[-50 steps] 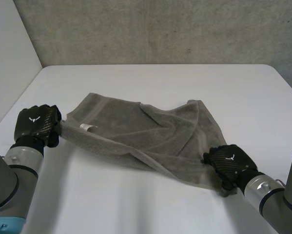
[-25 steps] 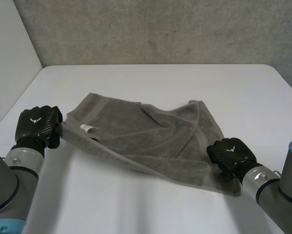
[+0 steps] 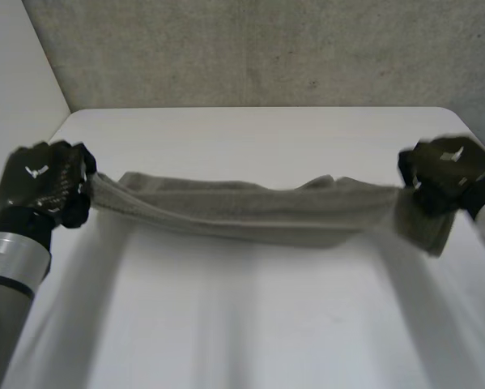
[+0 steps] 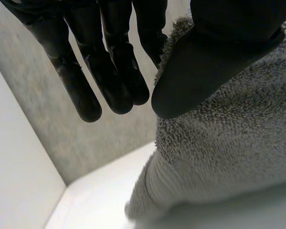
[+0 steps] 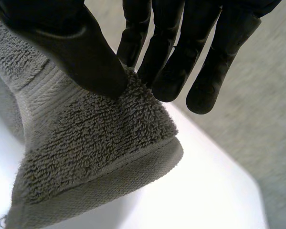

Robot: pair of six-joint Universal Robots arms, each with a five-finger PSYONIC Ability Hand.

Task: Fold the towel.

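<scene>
The grey towel (image 3: 250,212) hangs stretched in a sagging band above the white table (image 3: 250,324), held at both ends. At its one end my left hand (image 3: 44,185) pinches a corner; in the left wrist view the thumb (image 4: 214,57) presses the towel (image 4: 228,152) against the fingers. At the other end my right hand (image 3: 444,174) pinches the opposite corner, with a short flap hanging below it. In the right wrist view its thumb (image 5: 71,45) clamps the towel's hemmed corner (image 5: 95,152) against the fingers (image 5: 181,52).
A grey concrete wall (image 3: 266,49) stands behind the table's far edge. A pale side wall (image 3: 15,105) runs along the table's left side.
Both hands have risen and moved apart, the right one far up and outward. The towel, which lay spread on the table, is now lifted and pulled taut. The right hand closed on its corner.
</scene>
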